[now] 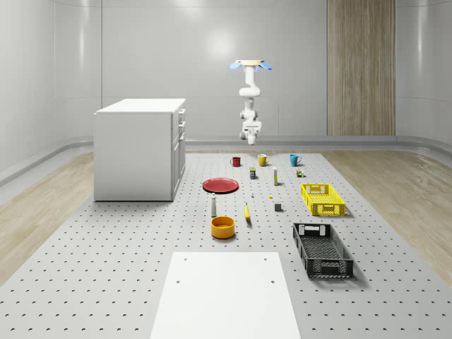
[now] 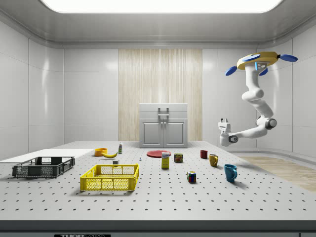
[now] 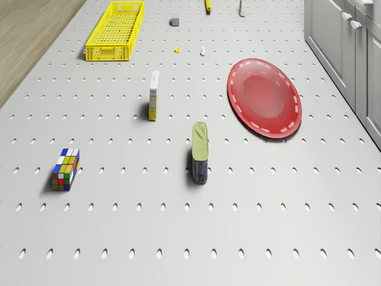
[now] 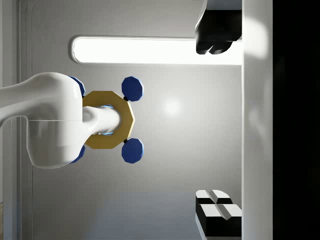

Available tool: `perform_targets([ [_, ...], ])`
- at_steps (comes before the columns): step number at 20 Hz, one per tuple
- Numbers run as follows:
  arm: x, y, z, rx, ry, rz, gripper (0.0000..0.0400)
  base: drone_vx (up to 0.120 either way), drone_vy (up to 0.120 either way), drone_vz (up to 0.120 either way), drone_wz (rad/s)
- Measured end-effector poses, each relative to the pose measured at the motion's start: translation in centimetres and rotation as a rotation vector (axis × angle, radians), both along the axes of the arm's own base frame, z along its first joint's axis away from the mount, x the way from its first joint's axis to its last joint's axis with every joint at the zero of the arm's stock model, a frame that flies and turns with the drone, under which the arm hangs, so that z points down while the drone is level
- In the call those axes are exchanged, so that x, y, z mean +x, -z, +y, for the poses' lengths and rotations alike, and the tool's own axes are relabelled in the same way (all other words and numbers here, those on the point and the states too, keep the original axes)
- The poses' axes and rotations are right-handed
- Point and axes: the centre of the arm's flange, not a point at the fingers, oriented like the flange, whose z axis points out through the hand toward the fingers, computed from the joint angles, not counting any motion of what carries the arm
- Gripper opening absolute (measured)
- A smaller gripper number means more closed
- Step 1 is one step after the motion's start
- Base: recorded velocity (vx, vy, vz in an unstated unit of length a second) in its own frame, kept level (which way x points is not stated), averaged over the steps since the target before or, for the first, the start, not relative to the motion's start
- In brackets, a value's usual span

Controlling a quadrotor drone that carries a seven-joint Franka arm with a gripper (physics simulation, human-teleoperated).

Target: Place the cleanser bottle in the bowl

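You face pale grey panelled walls with a vertical wood-grain strip at upper right, a white cabinet at left on the perforated table, and wood flooring beside it.

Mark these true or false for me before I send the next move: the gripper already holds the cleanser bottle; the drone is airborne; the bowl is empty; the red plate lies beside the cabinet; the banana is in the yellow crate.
1. The gripper holds the cleanser bottle. False: the bottle stands on the table near the bowl, far from the gripper, which holds nothing.
2. The drone hovers high above the table's mug end. True.
3. The bowl is empty. True.
4. The red plate lies flat beside the cabinet. True.
5. The banana is in the yellow crate. False: it lies on the table near the bowl.
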Motion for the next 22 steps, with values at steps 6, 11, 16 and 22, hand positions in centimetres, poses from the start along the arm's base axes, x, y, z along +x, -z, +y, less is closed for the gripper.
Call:
perform_targets([
  [6, -0.04, 0.0, 0.03, -0.003, 0.0, -0.005, 0.04, 0.12, -0.12, 0.0, 0.0],
  [11, -0.08, 0.0, 0.09, -0.009, 0.0, -0.008, 0.04, 0.12, -0.12, 0.0, 0.0],
  [16, -0.12, 0.0, 0.22, -0.022, 0.0, -0.012, 0.04, 0.12, -0.12, 0.0, 0.0],
  [22, -0.16, 0.02, 0.64, -0.065, 0.001, -0.017, 0.04, 0.12, -0.12, 0.0, 0.0],
])
